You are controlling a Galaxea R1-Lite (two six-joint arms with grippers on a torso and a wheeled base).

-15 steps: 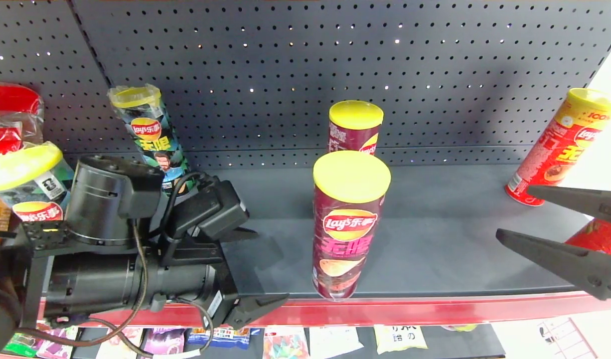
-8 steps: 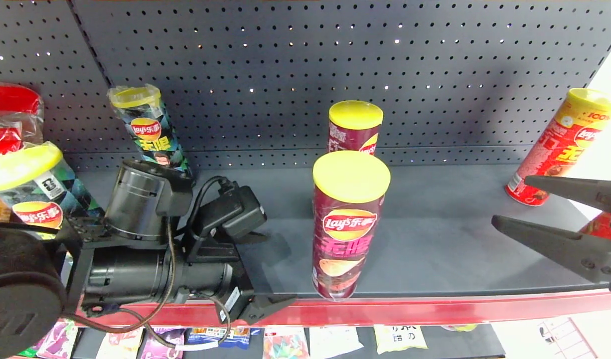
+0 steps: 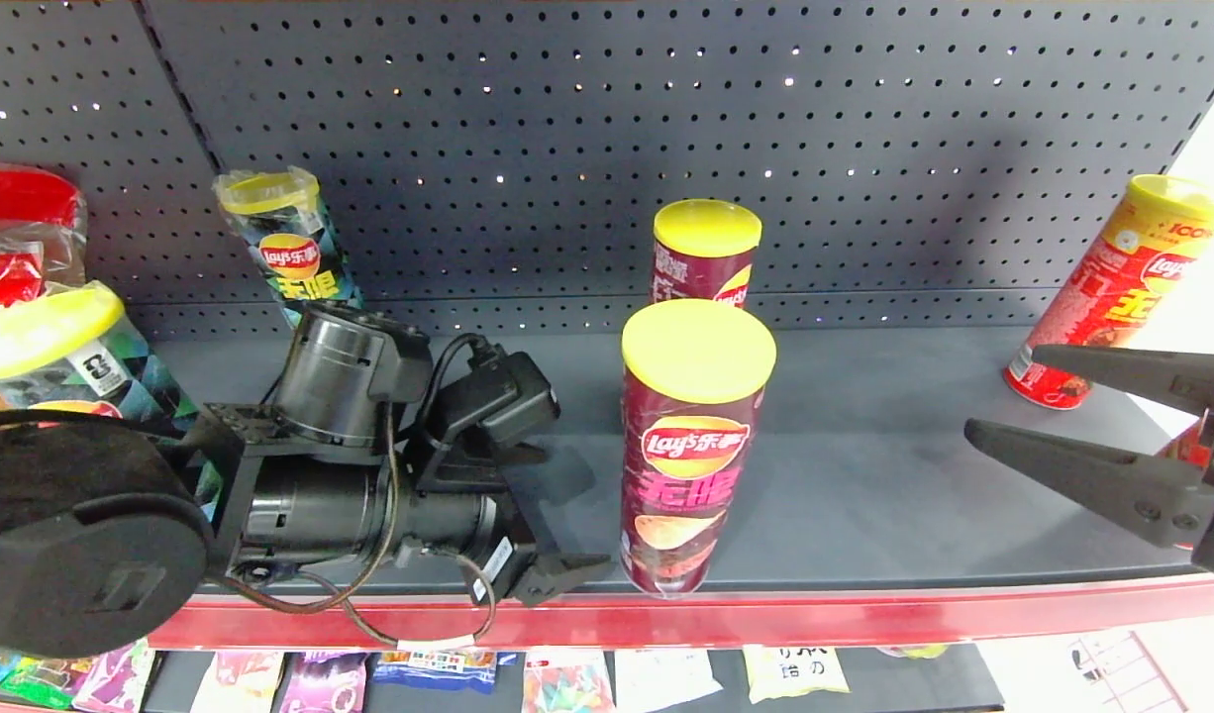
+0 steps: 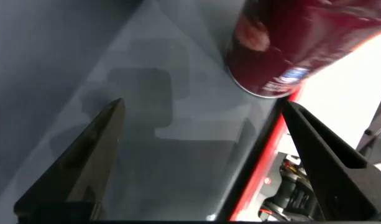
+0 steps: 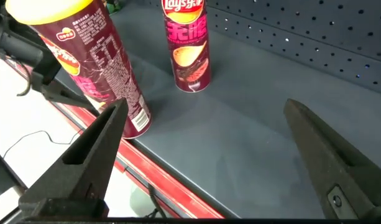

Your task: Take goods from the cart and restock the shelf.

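Note:
Two maroon chip cans with yellow lids stand on the grey shelf. The front can is at the red front lip, and the rear can is near the pegboard. My left gripper lies low on the shelf just left of the front can, open and empty. The left wrist view shows this gripper with that can's base just ahead of its tips. My right gripper hangs open and empty over the shelf's right end. From its wrist view, the gripper faces the front can and rear can.
A red chip can leans at the far right of the shelf. Green-black cans and a red package stand at the left. Bare shelf lies between the maroon cans and the red can. Snack packets sit on the shelf below.
My left arm has slid right along the shelf, bringing its open gripper close to the front maroon can. The right gripper has drifted slightly left. The cans have not moved.

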